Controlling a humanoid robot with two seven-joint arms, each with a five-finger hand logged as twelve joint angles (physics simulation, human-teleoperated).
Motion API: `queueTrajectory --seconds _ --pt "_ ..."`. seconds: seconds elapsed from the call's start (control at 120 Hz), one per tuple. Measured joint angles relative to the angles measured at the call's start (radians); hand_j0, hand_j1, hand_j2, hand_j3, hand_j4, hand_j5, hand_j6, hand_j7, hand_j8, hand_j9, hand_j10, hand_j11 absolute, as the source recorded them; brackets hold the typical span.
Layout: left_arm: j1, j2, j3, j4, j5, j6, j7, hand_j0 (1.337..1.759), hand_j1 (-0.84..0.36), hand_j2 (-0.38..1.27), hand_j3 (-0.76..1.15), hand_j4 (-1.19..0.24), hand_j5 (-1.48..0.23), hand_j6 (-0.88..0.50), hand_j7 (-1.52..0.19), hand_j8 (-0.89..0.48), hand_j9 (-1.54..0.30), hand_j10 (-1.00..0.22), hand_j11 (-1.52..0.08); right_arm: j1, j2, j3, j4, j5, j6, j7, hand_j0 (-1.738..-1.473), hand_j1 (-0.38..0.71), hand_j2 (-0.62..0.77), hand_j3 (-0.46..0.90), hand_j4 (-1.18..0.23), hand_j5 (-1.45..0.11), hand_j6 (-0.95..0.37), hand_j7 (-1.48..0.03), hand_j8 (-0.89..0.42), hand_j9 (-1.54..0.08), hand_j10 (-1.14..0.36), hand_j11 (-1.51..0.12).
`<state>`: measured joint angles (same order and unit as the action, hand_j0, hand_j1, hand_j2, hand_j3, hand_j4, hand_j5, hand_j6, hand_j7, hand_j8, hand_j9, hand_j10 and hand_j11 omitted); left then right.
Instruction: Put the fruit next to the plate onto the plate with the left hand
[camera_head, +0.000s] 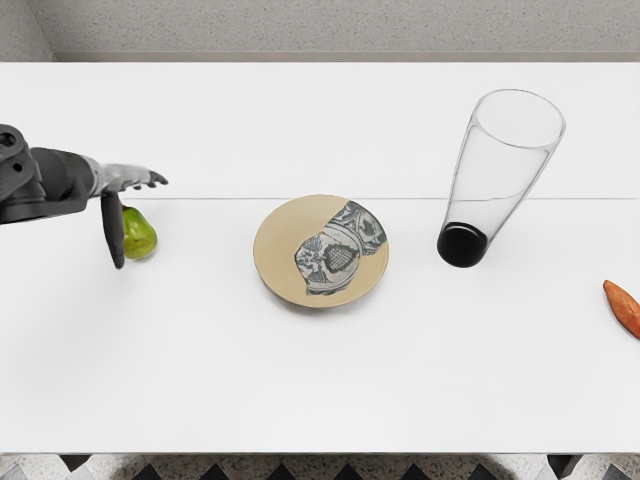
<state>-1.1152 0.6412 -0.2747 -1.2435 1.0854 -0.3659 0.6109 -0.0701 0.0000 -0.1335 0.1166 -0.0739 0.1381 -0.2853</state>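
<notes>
A green pear (141, 235) lies on the white table, well to the left of the tan plate (283, 255). The plate carries a grey patterned patch on its right half and holds nothing. My left hand (122, 205) comes in from the left edge and hovers just above and left of the pear. Its fingers are spread, the thumb pointing down in front of the pear's left side and the other fingers stretched out to the right above it. Nothing is in its grasp.
A tall clear glass (497, 175) with a dark base stands right of the plate, leaning away. An orange carrot-like item (624, 306) lies at the right edge. The table's front edge runs along the bottom of the view.
</notes>
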Motion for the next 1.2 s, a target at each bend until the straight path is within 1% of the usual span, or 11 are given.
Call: queueTrajectory --seconds 0.35,0.492,0.692,0.825,1.042,1.2 --pt "0.014 -0.001 0.000 0.006 0.014 0.011 0.000 1.658 0.24 0.02 0.00 -0.10 -0.12 -0.10 -0.12 -0.10 -0.12 -0.10 -0.12 -0.007 0.000 0.000 0.000 0.000 0.000 0.000 -1.658 -0.35 0.00 0.00 0.00 0.00 0.00 0.00 0.00 0.00 0.00 0.00" --pt "0.011 -0.008 0.027 0.015 0.044 0.024 0.000 1.658 0.23 0.02 0.00 -0.10 -0.13 -0.10 -0.13 -0.10 -0.13 -0.10 -0.13 -0.012 0.000 0.000 0.000 0.000 0.000 0.000 -1.658 -0.35 0.00 0.00 0.00 0.00 0.00 0.00 0.00 0.00 0.00 0.00" --pt "0.011 -0.025 0.058 0.018 0.055 0.046 0.000 1.658 0.19 0.03 0.00 -0.14 -0.17 -0.14 -0.17 -0.14 -0.17 -0.13 -0.17 -0.016 0.000 0.000 0.000 0.000 -0.001 0.000 -1.658 -0.35 0.00 0.00 0.00 0.00 0.00 0.00 0.00 0.00 0.00 0.00" --pt "0.011 -0.036 0.068 0.018 0.057 0.053 0.000 1.658 0.13 0.04 0.00 -0.19 -0.24 -0.19 -0.24 -0.19 -0.24 -0.19 -0.24 -0.017 0.000 0.000 -0.008 0.000 -0.001 0.000 -1.658 -0.35 0.00 0.00 0.00 0.00 0.00 0.00 0.00 0.00 0.00 0.00" --pt "0.014 -0.043 0.073 0.018 0.057 0.056 0.000 1.658 0.05 0.05 0.00 -0.25 -0.33 -0.26 -0.33 -0.26 -0.33 -0.25 -0.33 -0.017 0.000 0.000 -0.020 0.000 0.000 0.000 -1.658 -0.35 0.00 0.00 0.00 0.00 0.00 0.00 0.00 0.00 0.00 0.00" --pt "0.014 -0.041 0.073 0.016 0.056 0.053 0.000 1.658 -0.07 0.07 0.00 -0.36 -0.46 -0.36 -0.46 -0.36 -0.46 -0.36 -0.46 -0.017 0.000 0.000 -0.021 0.000 0.000 0.000 -1.658 -0.35 0.00 0.00 0.00 0.00 0.00 0.00 0.00 0.00 0.00 0.00"
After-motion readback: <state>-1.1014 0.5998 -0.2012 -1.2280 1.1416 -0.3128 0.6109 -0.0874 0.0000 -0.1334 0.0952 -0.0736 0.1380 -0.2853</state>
